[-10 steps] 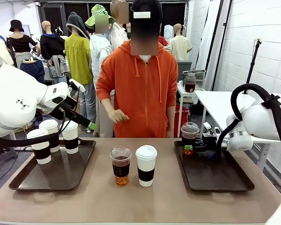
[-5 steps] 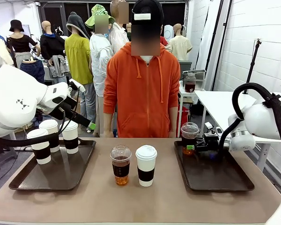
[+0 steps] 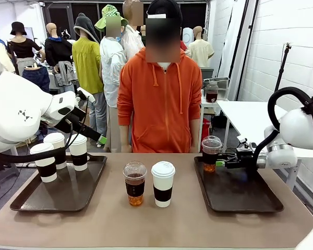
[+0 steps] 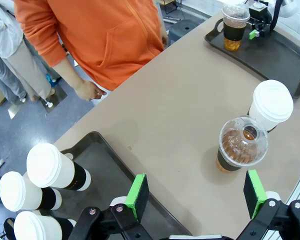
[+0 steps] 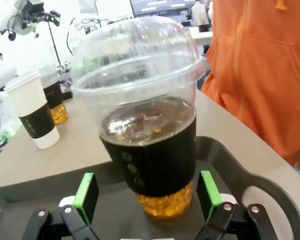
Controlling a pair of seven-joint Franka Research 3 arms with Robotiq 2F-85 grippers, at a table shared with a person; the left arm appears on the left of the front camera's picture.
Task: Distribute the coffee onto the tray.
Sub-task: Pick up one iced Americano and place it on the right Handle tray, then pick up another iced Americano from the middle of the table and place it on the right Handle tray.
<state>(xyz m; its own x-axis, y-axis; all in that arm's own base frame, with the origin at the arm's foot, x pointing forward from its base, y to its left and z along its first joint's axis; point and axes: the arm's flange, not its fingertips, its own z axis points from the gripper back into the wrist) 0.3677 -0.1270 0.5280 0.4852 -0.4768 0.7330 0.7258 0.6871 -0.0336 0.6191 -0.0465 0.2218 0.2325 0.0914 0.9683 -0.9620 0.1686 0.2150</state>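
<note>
R tray (image 3: 239,194): one clear dome-lid cup (image 3: 211,153) upright at its far-L corner, brown drink, dark band. Rest of that tray bare. Mid surface (image 3: 161,224): 2nd clear cup (image 3: 134,183) and a white paper cup (image 3: 163,183) side by side, almost touching, well apart from both trays. L tray (image 3: 57,195): three white paper cups (image 3: 56,151) bunched at far-L corner, near half bare. Person (image 3: 159,104) in orange hoodie stands at far edge right behind the mid pair, one hand (image 4: 90,90) down by the surface edge.

R arm (image 3: 295,130) comes in low from the R side, wrist about level over R tray's far edge. R tool (image 5: 146,197) released, jaws wide. In wrist view its green pads (image 5: 85,192) flank the cup's base, gap on both sides, no contact.

L arm (image 3: 15,112): bulk high at L side, wrist angled down. L tool (image 4: 196,192) released, nothing between its pads, hangs above L tray's far-R part, just beside the three cups, not touching.

Room: open strips of surface between each tray and the mid pair; near edge free across the front.
</note>
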